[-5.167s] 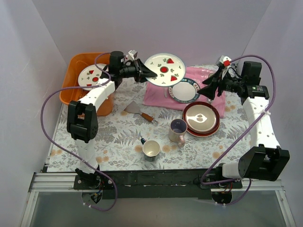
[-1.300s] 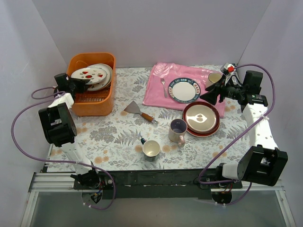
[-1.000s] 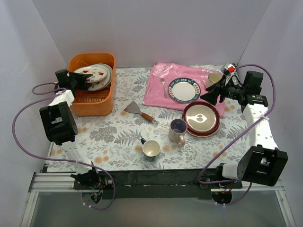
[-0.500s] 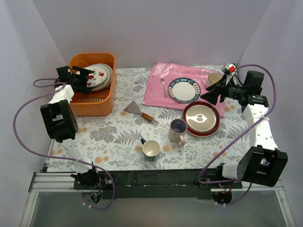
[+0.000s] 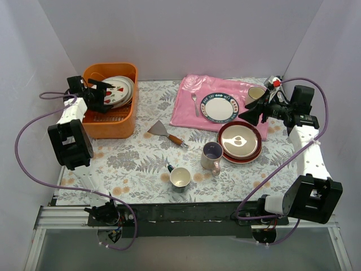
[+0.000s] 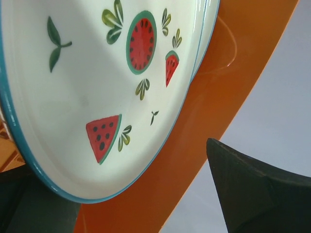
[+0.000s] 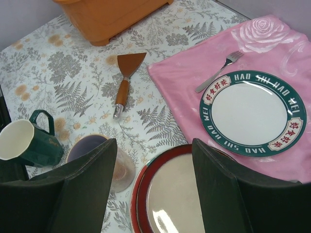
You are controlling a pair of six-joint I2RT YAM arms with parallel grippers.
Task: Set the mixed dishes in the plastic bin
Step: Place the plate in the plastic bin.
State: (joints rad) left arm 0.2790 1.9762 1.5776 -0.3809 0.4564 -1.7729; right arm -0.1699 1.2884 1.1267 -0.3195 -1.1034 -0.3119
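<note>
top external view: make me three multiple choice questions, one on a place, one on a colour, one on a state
1. Where does the spatula lie?
A. in the bin
B. on the table, between bin and cloth
C. on the cloth

2. What colour is the cloth under the blue-rimmed plate?
A. pink
B. green
C. yellow

3. How is the right gripper?
A. shut on the spatula
B. open, holding nothing
C. shut on the blue-rimmed plate

Answers:
1 B, it lies on the floral table surface, apart from both.
2 A, the rose-patterned cloth is pink.
3 B, the right wrist view shows its fingers spread with nothing between them.
</note>
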